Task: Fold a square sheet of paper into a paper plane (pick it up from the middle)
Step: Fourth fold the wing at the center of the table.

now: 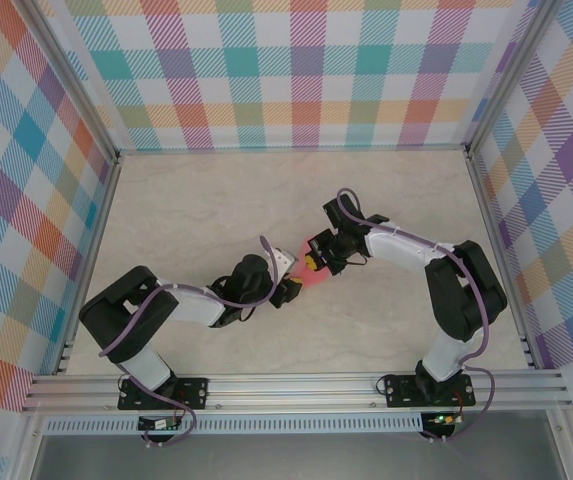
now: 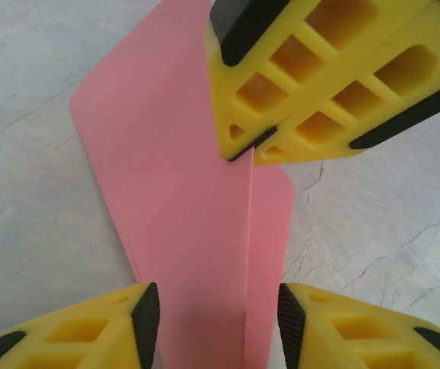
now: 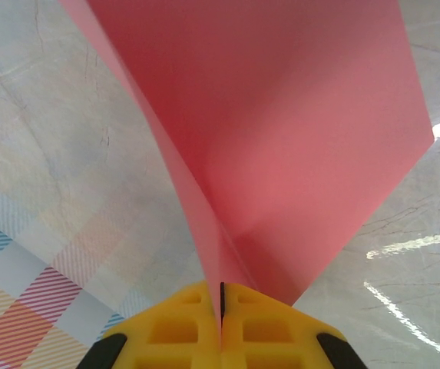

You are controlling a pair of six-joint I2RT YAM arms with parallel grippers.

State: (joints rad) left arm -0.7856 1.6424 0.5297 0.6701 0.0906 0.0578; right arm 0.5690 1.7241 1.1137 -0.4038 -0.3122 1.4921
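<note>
The square sheet of paper is folded into a pointed salmon-pink paper plane [image 2: 189, 192] with a lengthwise centre ridge, held just above the table. My right gripper [image 3: 221, 296] is shut on that ridge at one end of the paper plane [image 3: 281, 138]; in the left wrist view its yellow fingers [image 2: 319, 84] pinch the crease from above. My left gripper [image 2: 218, 315] straddles the narrow end, its jaws apart with a black pad on each side and a gap showing at the right pad. From above, both grippers meet at mid-table around the paper plane [image 1: 313, 284].
The pale marbled table [image 1: 216, 200] is walled by checked panels on three sides. Both arms reach inward from the near rail [image 1: 296, 385], the left gripper [image 1: 288, 290] and the right gripper [image 1: 314, 262] almost touching.
</note>
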